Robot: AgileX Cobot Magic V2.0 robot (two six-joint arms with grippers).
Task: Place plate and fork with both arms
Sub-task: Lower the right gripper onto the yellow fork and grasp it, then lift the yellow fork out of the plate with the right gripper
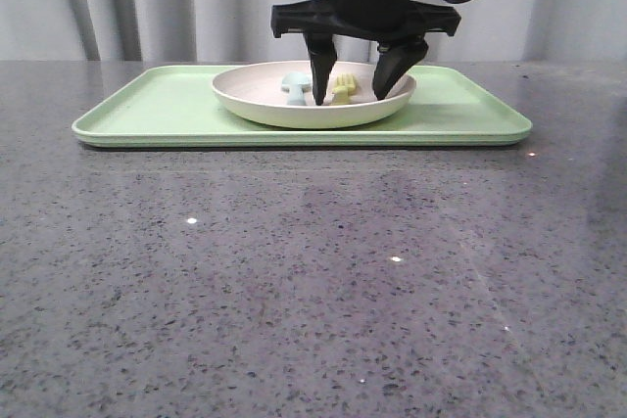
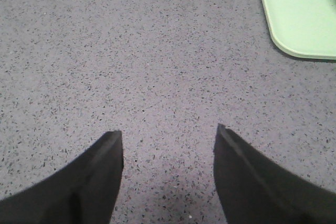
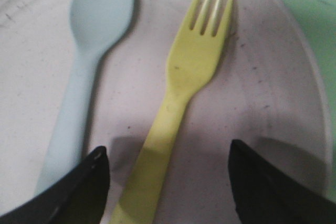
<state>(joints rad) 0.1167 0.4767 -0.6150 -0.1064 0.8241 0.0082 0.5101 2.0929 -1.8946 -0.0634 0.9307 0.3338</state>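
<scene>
Grey speckled tabletop (image 1: 313,291) filling the front view, bare stone also under the left wrist camera. Light-green tray (image 1: 147,105) lying flat at the far side of it, one rounded corner (image 2: 299,19) showing in the left wrist view. Plate (image 1: 255,100), round and shallow, cream-pinkish inside, resting on the tray near its middle. Right pincer (image 1: 355,85) lowered into the plate from above, black fingers spread apart, tips down close to the plate's floor, nothing clamped. Left pincer (image 2: 169,145) over bare tabletop, well apart from the tray's corner, fingers likewise spread wide with only stone between them. Light-blue spoon (image 3: 86,56) lying in the plate, bowl end away from the right pincer, handle reaching toward one fingertip (image 3: 89,182). Fork (image 3: 184,93), bright yellow, lying flat in the plate just beside the spoon and roughly parallel to it, tines pointing away from the pincer, handle running in between the two open fingers; touching either finger or not, cannot tell. In the front view, fork (image 1: 343,88) seen between the two dark fingers, spoon (image 1: 295,85) just to the left.
</scene>
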